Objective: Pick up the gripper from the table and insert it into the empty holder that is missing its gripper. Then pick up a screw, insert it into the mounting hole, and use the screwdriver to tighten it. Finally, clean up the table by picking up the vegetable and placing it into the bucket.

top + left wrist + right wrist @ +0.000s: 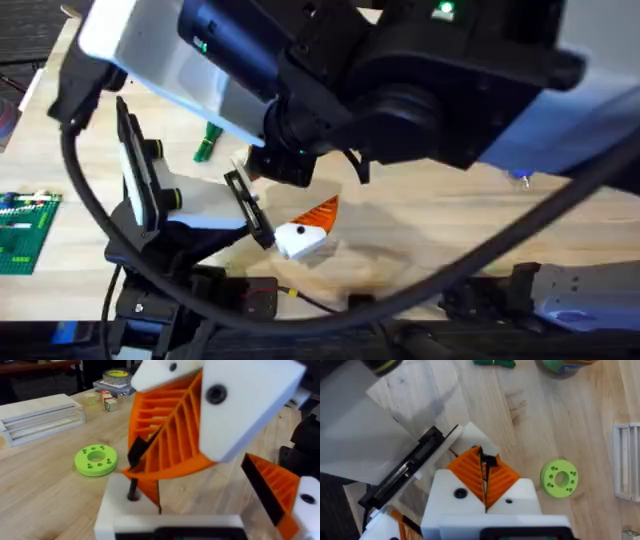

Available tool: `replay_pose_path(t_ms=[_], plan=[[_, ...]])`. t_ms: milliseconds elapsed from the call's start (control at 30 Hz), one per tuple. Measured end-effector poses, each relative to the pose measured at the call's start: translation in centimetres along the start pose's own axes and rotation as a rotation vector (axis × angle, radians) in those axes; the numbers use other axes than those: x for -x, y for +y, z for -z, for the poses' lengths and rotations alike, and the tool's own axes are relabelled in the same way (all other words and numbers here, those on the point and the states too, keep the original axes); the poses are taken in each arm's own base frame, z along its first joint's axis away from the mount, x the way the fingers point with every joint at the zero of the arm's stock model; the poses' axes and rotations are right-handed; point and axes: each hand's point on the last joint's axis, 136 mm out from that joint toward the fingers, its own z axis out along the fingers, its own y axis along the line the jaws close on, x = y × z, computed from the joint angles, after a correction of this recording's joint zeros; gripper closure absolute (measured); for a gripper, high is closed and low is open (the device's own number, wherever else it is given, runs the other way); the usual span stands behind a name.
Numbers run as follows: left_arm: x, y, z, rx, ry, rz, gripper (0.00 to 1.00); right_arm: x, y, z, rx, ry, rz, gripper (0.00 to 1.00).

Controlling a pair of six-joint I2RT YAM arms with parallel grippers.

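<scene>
At frame centre of the overhead view, the right gripper [485, 495] has its orange pads pressed together on a thin dark object. Lower centre, the left gripper [220, 470] stands parted. At upper left, the vegetable [206, 142] lies on the table [420, 230].

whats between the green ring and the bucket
Nothing. In the right wrist view, the table between the green ring and the bucket is bare wood.

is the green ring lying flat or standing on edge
Flat: the green ring lies face up on the table, its centre hole and small holes showing.
</scene>
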Motion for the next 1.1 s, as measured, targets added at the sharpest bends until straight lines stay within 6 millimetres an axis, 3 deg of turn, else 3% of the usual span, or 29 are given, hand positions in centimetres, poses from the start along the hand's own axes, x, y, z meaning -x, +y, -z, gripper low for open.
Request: replay_pose_path(t_ms=[600, 1100], plan=[[0.0, 0.0, 0.0, -0.001, -0.001, -0.002, 0.007, 0.3, 0.0, 0.3, -0.034, 0.000, 0.039, 0.994], [0.0, -0.2, 0.0, -0.010, -0.001, -0.002, 0.008, 0.3, 1.2, 0.4, -0.021, 0.011, 0.065, 0.994]])
